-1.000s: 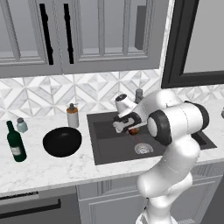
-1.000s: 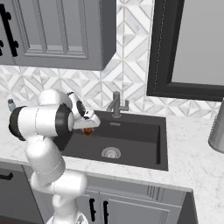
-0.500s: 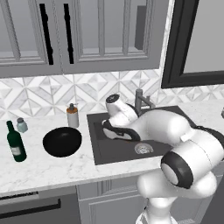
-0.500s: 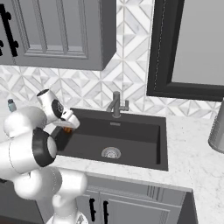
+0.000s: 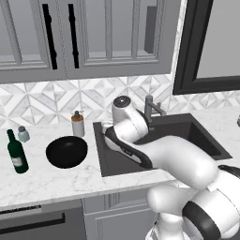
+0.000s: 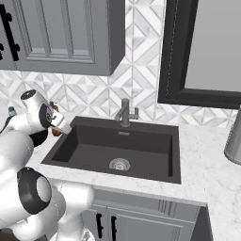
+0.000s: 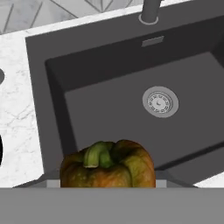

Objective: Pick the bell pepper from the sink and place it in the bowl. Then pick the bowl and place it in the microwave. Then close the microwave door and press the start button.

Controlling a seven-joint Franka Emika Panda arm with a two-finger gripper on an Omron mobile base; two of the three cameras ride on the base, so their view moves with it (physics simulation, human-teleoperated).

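hand [image 7: 107, 183] grips bell pepper [image 7: 108, 164] above sink [image 7: 109, 109] left edge.

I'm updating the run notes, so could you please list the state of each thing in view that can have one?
bell pepper: held in the gripper, lifted clear of the basin
gripper: shut on the bell pepper
sink: holds nothing, no water running
bowl: upright on the counter, nothing in it
green bottle: upright on the counter
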